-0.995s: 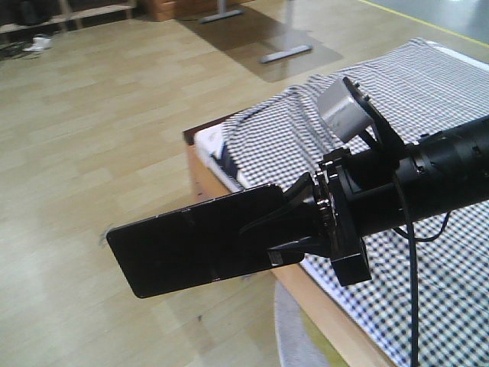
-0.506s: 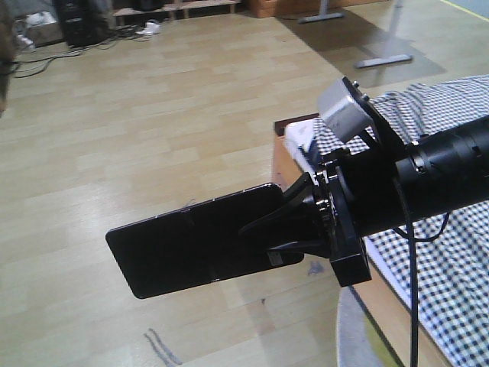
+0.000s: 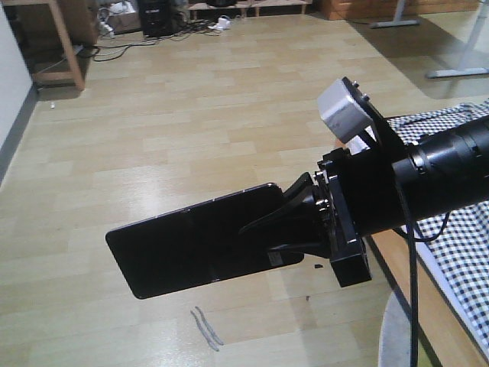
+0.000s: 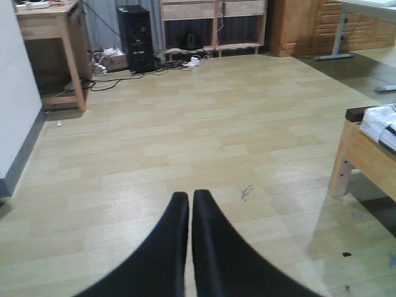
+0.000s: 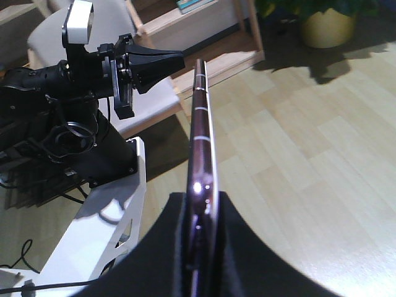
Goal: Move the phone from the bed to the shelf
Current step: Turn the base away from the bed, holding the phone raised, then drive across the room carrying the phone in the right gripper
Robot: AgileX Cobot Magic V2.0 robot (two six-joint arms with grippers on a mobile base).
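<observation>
Clamping flat glossy black rectangular phone [image 3: 191, 241] mid-frame, right end effector [image 3: 267, 238], black-and-white gingham bed [image 3: 466, 245] lower right, left end effector [image 4: 190, 203] pressed fully closed, empty

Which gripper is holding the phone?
The right gripper: it clamps the black phone edge-on between its fingers, while the left gripper is shut on nothing.

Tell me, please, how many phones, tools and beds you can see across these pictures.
1 phone
2 tools: right tool, left tool
1 bed
Total: 4
</observation>
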